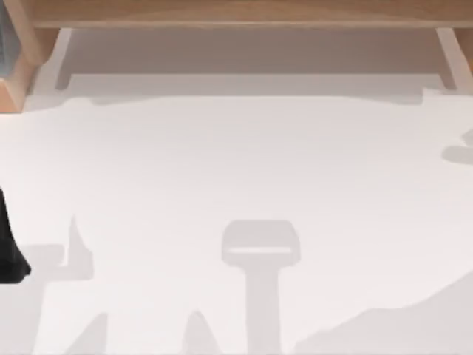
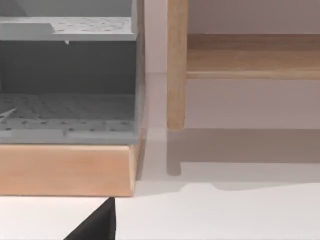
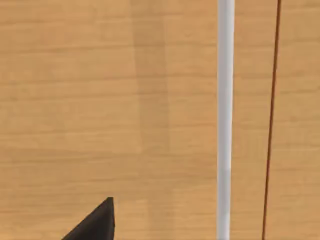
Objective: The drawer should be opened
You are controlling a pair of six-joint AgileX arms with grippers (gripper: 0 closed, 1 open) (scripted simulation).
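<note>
The drawer's wooden front (image 3: 125, 100) is very close in the right wrist view. A slim pale bar handle (image 3: 225, 100) runs across it, and a thin dark seam (image 3: 272, 125) lies just beyond the handle. A black part of my right gripper (image 3: 97, 224) juts into this view, apart from the handle and not touching it. My left arm (image 1: 9, 248) is parked at the table's left edge. A black part of my left gripper (image 2: 97, 225) hovers over the white tabletop (image 2: 225, 215).
A wooden frame (image 1: 236, 15) with pale legs spans the far side of the table (image 1: 236, 163). At the far left a grey perforated rack (image 2: 70, 105) sits on a wooden base (image 2: 65, 170), next to a wooden post (image 2: 176, 65).
</note>
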